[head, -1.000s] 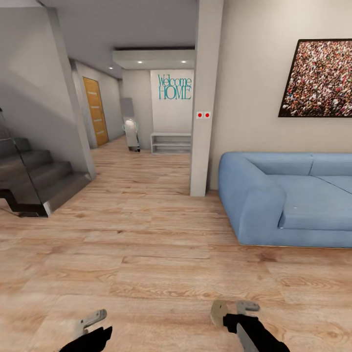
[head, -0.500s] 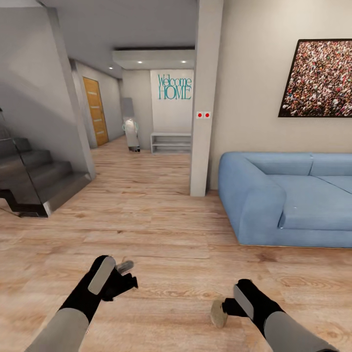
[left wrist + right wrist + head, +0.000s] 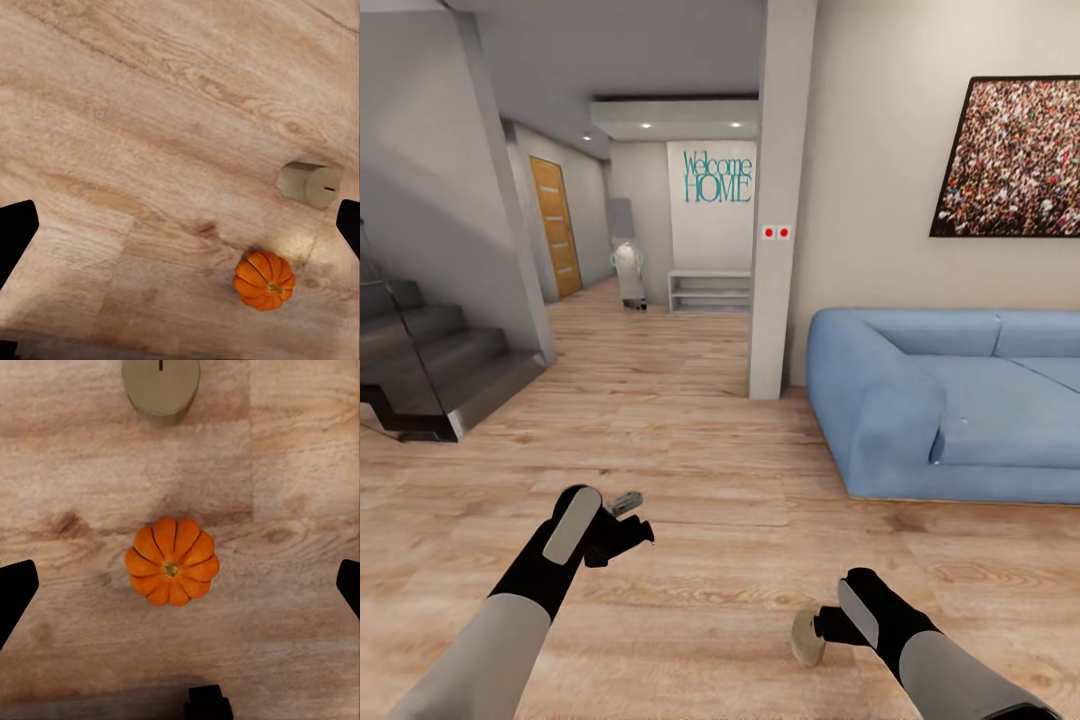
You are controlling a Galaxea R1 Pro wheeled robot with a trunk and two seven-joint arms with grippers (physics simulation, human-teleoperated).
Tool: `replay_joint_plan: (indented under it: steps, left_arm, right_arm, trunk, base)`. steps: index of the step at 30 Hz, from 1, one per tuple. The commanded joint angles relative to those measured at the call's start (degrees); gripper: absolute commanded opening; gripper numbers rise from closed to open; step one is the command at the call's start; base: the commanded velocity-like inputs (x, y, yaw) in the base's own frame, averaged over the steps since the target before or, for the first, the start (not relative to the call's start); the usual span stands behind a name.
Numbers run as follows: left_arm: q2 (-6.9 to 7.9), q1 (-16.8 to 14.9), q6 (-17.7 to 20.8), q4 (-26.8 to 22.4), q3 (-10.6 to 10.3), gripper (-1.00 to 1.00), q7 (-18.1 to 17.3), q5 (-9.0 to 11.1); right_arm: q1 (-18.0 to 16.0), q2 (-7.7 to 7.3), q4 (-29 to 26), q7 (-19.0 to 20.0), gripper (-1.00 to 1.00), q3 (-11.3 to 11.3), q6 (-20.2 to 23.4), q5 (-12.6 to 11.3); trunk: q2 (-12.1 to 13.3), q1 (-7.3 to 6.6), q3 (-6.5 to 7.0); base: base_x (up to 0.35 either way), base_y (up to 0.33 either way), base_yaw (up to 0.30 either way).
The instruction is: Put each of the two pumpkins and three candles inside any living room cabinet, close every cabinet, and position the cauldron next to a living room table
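Nearest, through right wrist view: looking straight down on wood plank floor [image 3: 300, 472]. Orange ribbed pumpkin [image 3: 172, 560] upright on floor, stem up, lying between the two dark fingertips [image 3: 15, 598] but touching neither; jaws spread wide, nothing held. Beige candle [image 3: 160, 386] upright on same floor, wick up, near pumpkin but apart from it, cut by frame edge. Through left wrist view: slanted look at floor [image 3: 112, 112], pumpkin [image 3: 264, 280] and candle [image 3: 309, 184] near each other with a gap between, both close to one dark fingertip [image 3: 349, 225]; opposite fingertip [image 3: 15, 236] well apart; jaws released, empty. Cannot tell from this angle whether candle stands or lies. In head view: right gripper [image 3: 810, 632] low at frame bottom, pointing down toward floor [image 3: 700, 470], beige candle visible beside it. Left gripper [image 3: 632, 515] higher and further out, black wrist, grey-white forearm, fingers angled toward the right. Beyond: blue sofa [image 3: 950, 400] on the right against beige wall, its near arm toward the middle of the room. Dark staircase [image 3: 430, 370] on the left. Square pillar [image 3: 780, 200] between, two red switches [image 3: 776, 233] on it. Framed crowd picture [image 3: 1015, 160] above sofa. Farthest: hallway with orange-brown door [image 3: 554, 228], low grey shelf [image 3: 709, 291], teal "Welcome HOME" lettering [image 3: 717, 179] on end wall.
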Motion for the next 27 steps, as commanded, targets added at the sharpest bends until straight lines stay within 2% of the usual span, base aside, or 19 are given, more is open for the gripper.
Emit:
replay_joint_plan:
  steps: [1,4,6,8,9,13,18,27]
  left_arm:
    - [-0.06,0.0,-0.2,-0.9,-0.1,1.00,1.2,0.6]
    - [-0.81,1.3,-2.1,-6.3,-0.2,1.00,4.1,0.6]
    - [-1.64,6.2,-3.6,-16.2,-0.9,1.00,9.2,0.8]
    - [-1.97,9.7,-4.2,-23.5,-2.6,1.00,12.2,1.1]
    - [-2.03,10.4,-4.2,-24.9,-2.9,1.00,12.8,1.1]
    - [-2.05,11.4,-4.4,-27.1,-3.5,1.00,13.8,1.2]
    - [-1.92,11.6,-4.4,-27.3,-3.6,1.00,13.9,1.0]
    - [-1.90,11.5,-4.4,-27.3,-3.6,1.00,13.9,1.0]
  right_arm:
    - [0.0,-0.06,-0.1,-0.4,1.00,0.4,0.2,-0.6]
    - [0.0,-0.01,-0.2,-0.3,1.00,0.6,0.0,-0.5]
    - [0.0,0.05,-0.2,-0.3,1.00,0.7,-0.4,-0.4]
    - [0.0,0.10,-0.2,-0.3,1.00,0.8,-0.7,-0.4]
    - [0.0,0.11,-0.2,-0.3,1.00,0.8,-0.8,-0.4]
    - [0.0,0.14,-0.2,-0.3,1.00,0.8,-1.0,-0.4]
    - [0.0,0.24,-0.2,-0.3,1.00,0.8,-1.0,-0.4]
    - [0.0,0.22,-0.5,-0.3,1.00,0.5,-1.0,-0.8]
  trunk:
    - [-0.4,0.22,-0.25]
    - [-1.6,0.88,-0.78]
    - [-2.4,1.32,-1.14]
    - [-3.2,1.76,-1.50]
    - [-3.7,1.98,-1.68]
    - [-5.3,2.85,-2.40]
    - [-7.3,3.95,-3.30]
    - [-10.9,5.93,-4.91]
  base:
    - [0.000,0.000,0.000]
    - [0.000,0.000,0.000]
    - [0.000,0.000,0.000]
    - [0.000,0.000,0.000]
    - [0.000,0.000,0.000]
    - [0.000,0.000,0.000]
    - [-0.025,0.000,0.000]
    - [-0.217,0.000,0.000]
